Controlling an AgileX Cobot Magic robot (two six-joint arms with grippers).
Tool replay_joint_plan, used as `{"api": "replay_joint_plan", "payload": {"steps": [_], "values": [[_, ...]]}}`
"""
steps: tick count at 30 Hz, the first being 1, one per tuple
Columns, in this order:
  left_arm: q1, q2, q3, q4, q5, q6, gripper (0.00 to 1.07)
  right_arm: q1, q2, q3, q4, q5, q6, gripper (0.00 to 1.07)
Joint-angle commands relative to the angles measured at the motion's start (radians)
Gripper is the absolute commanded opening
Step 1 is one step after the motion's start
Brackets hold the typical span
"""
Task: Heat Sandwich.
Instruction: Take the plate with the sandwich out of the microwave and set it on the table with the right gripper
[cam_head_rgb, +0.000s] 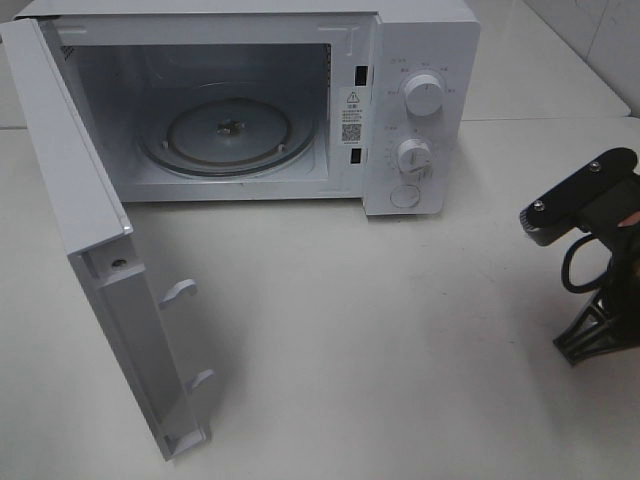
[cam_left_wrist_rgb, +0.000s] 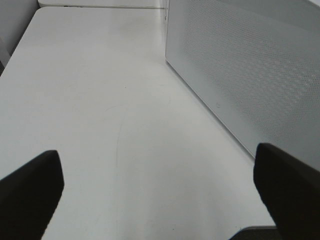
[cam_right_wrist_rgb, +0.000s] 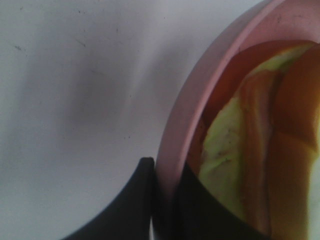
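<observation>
My right gripper (cam_right_wrist_rgb: 162, 200) was closed down on the rim of the round pink plate (cam_right_wrist_rgb: 185, 130), one finger outside the rim and one inside. On that plate lay the sandwich (cam_right_wrist_rgb: 260, 160) of tan-crusted bread with pale yellow-green filling; in my right wrist view its layers ran lengthwise from about six o'clock towards one o'clock, though blur hid its ends. My left gripper (cam_left_wrist_rgb: 160, 195) stood wide open and held nothing, over the bare white surface (cam_left_wrist_rgb: 100, 100) just beside the perforated white door (cam_left_wrist_rgb: 250, 75). From above, the white microwave (cam_head_rgb: 420, 100) sat at twelve o'clock, its glass turntable (cam_head_rgb: 230, 135) bare, its door swung towards seven o'clock.
</observation>
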Motion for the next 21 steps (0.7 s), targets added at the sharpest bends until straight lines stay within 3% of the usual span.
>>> {"api": "replay_joint_plan", "payload": {"steps": [1,9,21], "values": [[0.002,-0.02,0.001,-0.01,-0.009,0.0,0.98,-0.007,0.075,-0.05,-0.044,0.012,0.048,0.03],[0.002,-0.02,0.001,-0.01,-0.009,0.0,0.98,-0.007,0.178,-0.109,-0.044,0.012,0.08,0.03],[0.002,-0.02,0.001,-0.01,-0.009,0.0,0.98,-0.128,0.307,-0.151,-0.043,-0.055,0.148,0.04]]}}
